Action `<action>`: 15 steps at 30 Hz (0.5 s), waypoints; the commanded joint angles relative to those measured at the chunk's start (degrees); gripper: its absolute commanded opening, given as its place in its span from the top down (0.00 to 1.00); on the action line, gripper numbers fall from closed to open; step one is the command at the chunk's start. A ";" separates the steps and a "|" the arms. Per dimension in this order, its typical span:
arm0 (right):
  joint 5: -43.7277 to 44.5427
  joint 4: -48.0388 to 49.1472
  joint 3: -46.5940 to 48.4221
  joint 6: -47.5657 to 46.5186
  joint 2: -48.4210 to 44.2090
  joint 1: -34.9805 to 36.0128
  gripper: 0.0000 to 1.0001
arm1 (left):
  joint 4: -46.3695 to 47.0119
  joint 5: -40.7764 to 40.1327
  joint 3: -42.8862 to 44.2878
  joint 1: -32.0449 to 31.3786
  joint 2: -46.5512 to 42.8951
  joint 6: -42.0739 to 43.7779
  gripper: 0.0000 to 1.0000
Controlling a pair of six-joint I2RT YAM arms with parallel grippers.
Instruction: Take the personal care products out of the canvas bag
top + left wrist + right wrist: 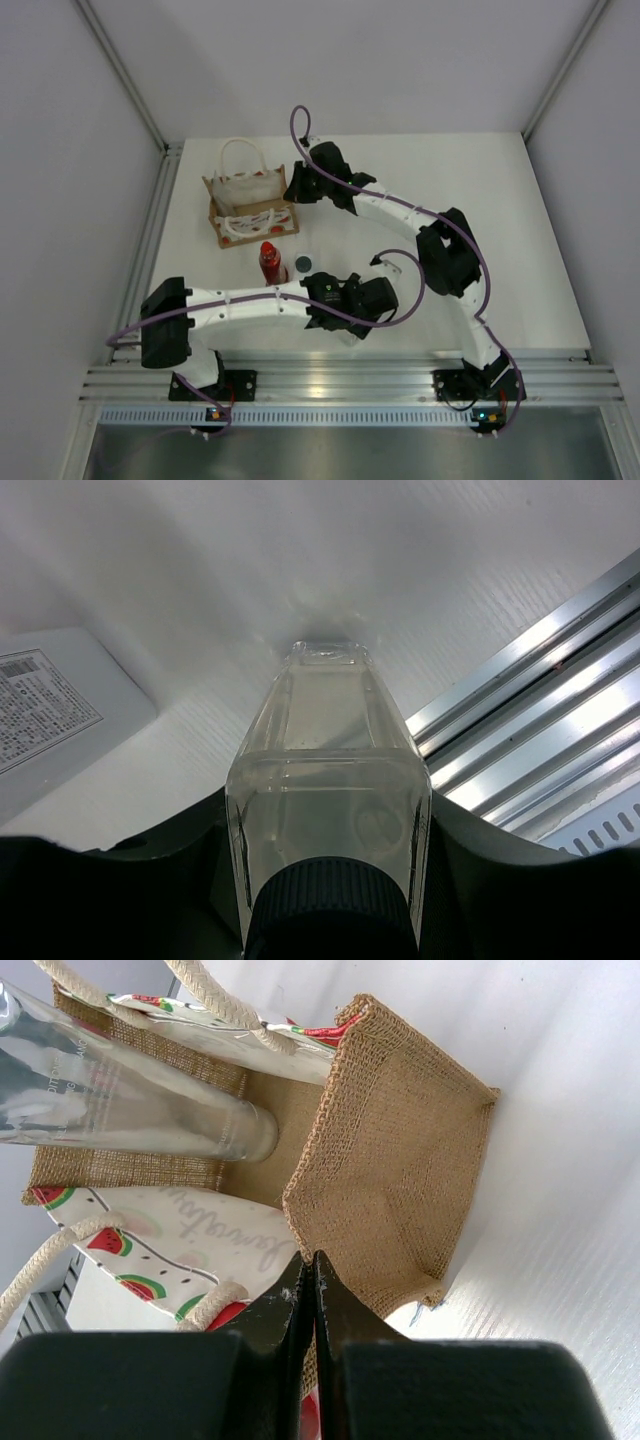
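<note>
- Canvas bag [248,213] stands upright at the far left of the surface [450,200], mouth up. It has burlap end walls, watermelon-print sides and white rope handles [215,1000].
- One item is visible in the bag: a pale translucent tube [150,1105]. It stands upright in the interior, with its narrow end on the bag's floor. The rest of the interior is not visible from the right wrist view.
- Right fingers [335,1310] are closed all the way, tip to tip, at the top rim of the near burlap end wall. The rim looks pinched between them. In the top view this arm reaches over to the bag's right end.
- Left fingers [480,890] are partly open and clamped on the flat sides of a clear bottle [325,780], just below its dark ribbed cap [330,910]. The bottle is square-bodied with clear liquid inside, and its cap end points at the wrist camera.
- The clear bottle's far end is at the surface with a shadow under it. I cannot tell whether it is touching or just above.
- The clear bottle is near the front rail [540,730], well apart from the bag. In the top view the arm hides it.
- Red bottle [271,262] with a red cap stands out on the surface, just in front of the bag.
- Round dark-capped bottle [303,264] stands just to the right of the red bottle, apart from it. Only its top shows.
- White item with a printed label [45,715] sits to the left of the clear bottle in the left wrist view. I cannot tell what it is.
</note>
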 commanded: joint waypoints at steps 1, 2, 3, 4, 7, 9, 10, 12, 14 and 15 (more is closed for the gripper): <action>-0.05 -2.61 2.19 -0.99 -1.40 -0.57 1.00 | 9.14 -0.52 -1.65 0.24 -1.79 -1.93 1.00; 0.03 -2.79 2.19 -0.90 -1.40 -0.56 1.00 | 9.15 -0.43 -2.01 0.24 -1.62 -2.20 1.00; 0.03 -2.79 2.19 -0.99 -1.40 -0.48 1.00 | 9.24 -0.25 -2.36 0.24 -1.09 -2.37 1.00; 0.03 -2.70 2.19 -0.90 -1.40 -0.48 1.00 | 9.15 -0.25 -2.54 0.24 -0.74 -2.55 0.97; 0.03 -2.70 2.19 -0.90 -1.40 -0.22 1.00 | 9.15 -0.08 -2.89 0.33 0.14 -2.82 0.81; 0.03 -2.70 2.28 -0.90 -1.40 -0.04 1.00 | 9.06 -0.08 -3.06 0.33 0.32 -2.90 0.60; 0.12 -2.70 2.28 -0.81 -1.49 -0.04 1.00 | 9.06 -0.42 -2.98 0.25 0.14 -2.99 0.48; 0.12 -2.79 2.28 -0.90 -1.40 0.05 1.00 | 8.97 -0.60 -3.33 0.33 -0.73 -3.08 0.40; 0.21 -2.79 2.36 -0.90 -1.40 0.05 1.00 | 8.89 -1.74 -3.59 0.33 -2.04 -2.90 0.30; 0.21 -2.79 2.36 -0.90 -1.40 0.05 1.00 | 8.89 -2.01 -3.59 0.51 -2.49 -2.82 0.27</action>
